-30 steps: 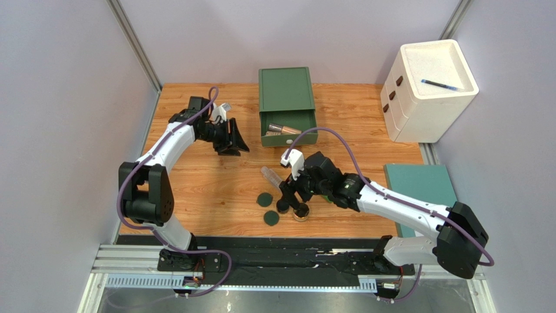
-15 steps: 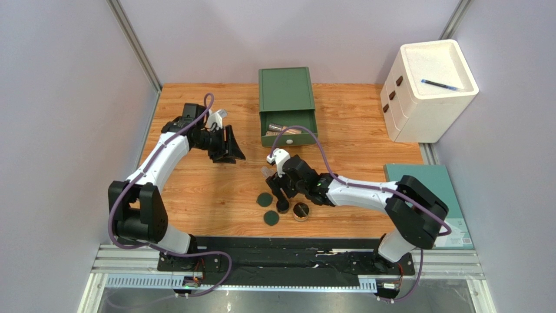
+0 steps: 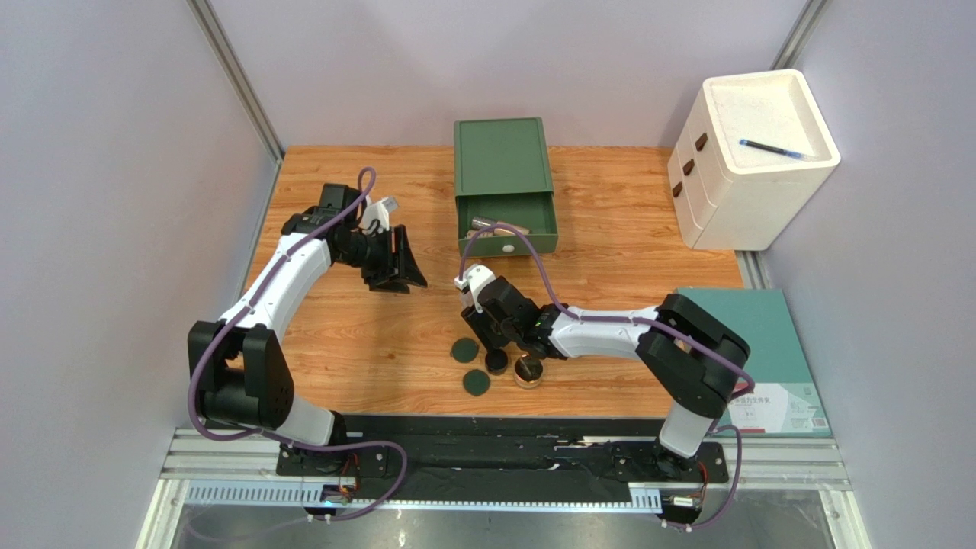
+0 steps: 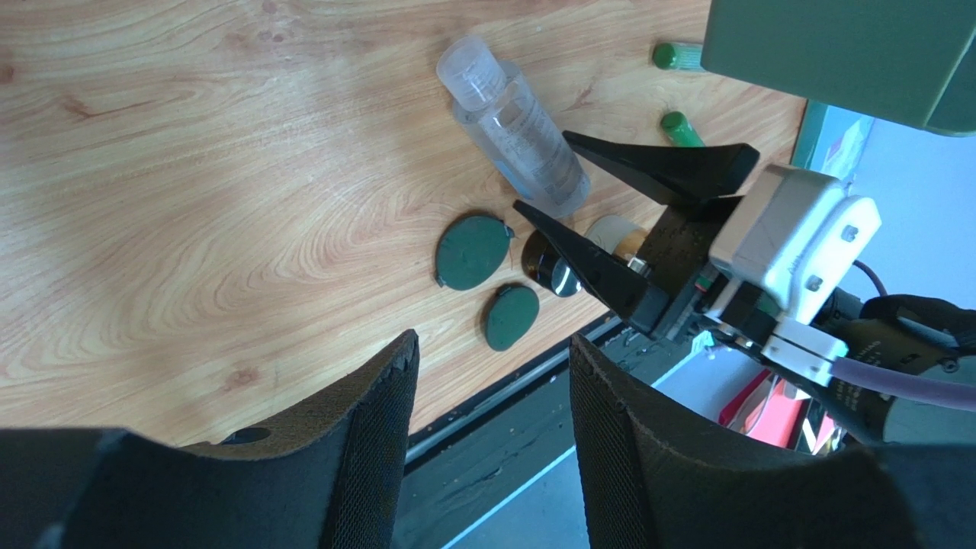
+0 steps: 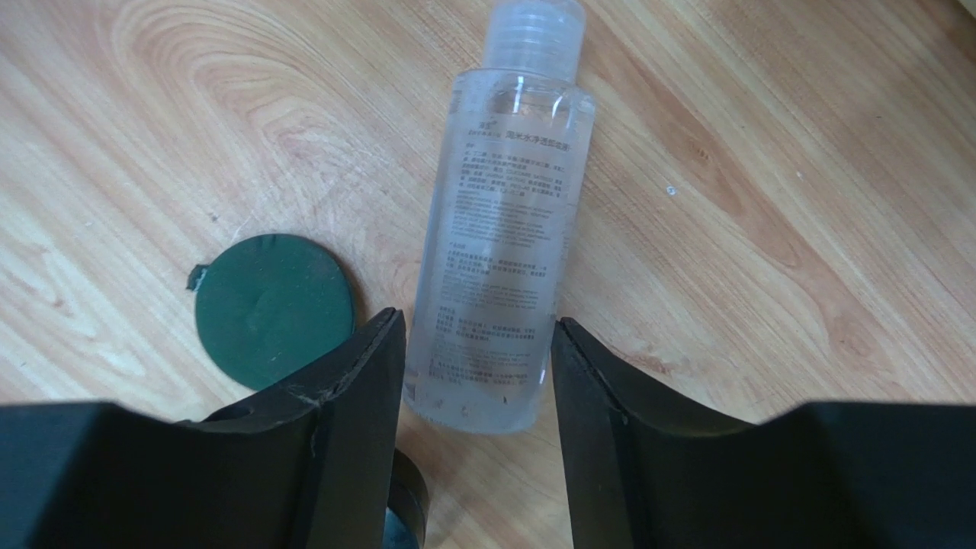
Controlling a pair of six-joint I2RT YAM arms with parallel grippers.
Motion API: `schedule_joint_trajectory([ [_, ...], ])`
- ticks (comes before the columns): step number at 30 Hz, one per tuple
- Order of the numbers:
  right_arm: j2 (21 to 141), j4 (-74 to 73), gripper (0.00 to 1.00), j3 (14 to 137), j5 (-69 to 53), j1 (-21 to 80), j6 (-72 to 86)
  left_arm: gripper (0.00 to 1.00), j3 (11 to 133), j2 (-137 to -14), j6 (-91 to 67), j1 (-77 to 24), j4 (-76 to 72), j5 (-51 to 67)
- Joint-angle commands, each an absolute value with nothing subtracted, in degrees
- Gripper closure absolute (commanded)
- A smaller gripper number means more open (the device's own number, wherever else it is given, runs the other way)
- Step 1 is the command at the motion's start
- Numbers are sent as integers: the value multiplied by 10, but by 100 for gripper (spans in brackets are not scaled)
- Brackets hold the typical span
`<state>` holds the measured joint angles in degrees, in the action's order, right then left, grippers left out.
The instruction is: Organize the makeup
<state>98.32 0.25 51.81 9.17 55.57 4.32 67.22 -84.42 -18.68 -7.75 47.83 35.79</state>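
**Top view.** The green drawer box (image 3: 501, 158) stands at the far edge of the wooden worktop (image 3: 642, 229). Its drawer (image 3: 510, 241) is pulled out, with a beige tube (image 3: 487, 225) lying inside. Left of the box, the left end effector (image 3: 403, 272) is held above the wood with its fingers spread and nothing between them. In front of the box, toward the arm bases, the right end effector (image 3: 479, 329) sits low over the worktop. Just beyond it, farther from the box, lie two dark green discs (image 3: 464, 349) (image 3: 477, 382), a black jar (image 3: 496, 363) and a gold-rimmed compact (image 3: 528, 372), close together. Well to the right of the box stands a white cabinet (image 3: 750, 172) with a blue pen (image 3: 777, 148) on top.

**Left wrist view.** A corner of the box fills the upper right, with two green tubes (image 4: 678, 54) (image 4: 682, 128) on the wood just beside it. A clear bottle (image 4: 516, 126) lies on its side farther out. The right end effector's two pointed fingers stand astride the bottle's base end. The discs, jar and compact lie beside that end.

**Right wrist view.** The bottle lies flat, cap pointing away. Its base sits between the two fingers (image 5: 344, 446), which stand right against its sides. Whether they actually pinch it cannot be told. One disc lies just beside the bottle.
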Motion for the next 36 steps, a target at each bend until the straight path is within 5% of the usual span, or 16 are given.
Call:
schedule_joint_trajectory([
  [1, 1019, 5, 50, 553, 109, 574, 49, 43, 693, -821, -168, -79, 493, 354],
  [5, 1036, -17, 52, 556, 119, 586, 45, 43, 693, -815, -163, -79, 501, 349],
  [6, 1034, -18, 61, 555, 114, 587, 40, 43, 691, -811, -163, -79, 501, 348],
  [7, 1030, -20, 82, 555, 113, 590, 39, 43, 690, -809, -163, -79, 502, 347],
  [9, 1022, -26, 93, 553, 112, 591, 35, 43, 687, -808, -164, -79, 501, 346],
  [26, 794, -124, 99, 647, 77, 607, -82, 43, 667, -809, -179, -79, 473, 352],
  [36, 767, -143, 100, 760, 132, 583, -161, 43, 658, -815, -191, -79, 456, 354],
])
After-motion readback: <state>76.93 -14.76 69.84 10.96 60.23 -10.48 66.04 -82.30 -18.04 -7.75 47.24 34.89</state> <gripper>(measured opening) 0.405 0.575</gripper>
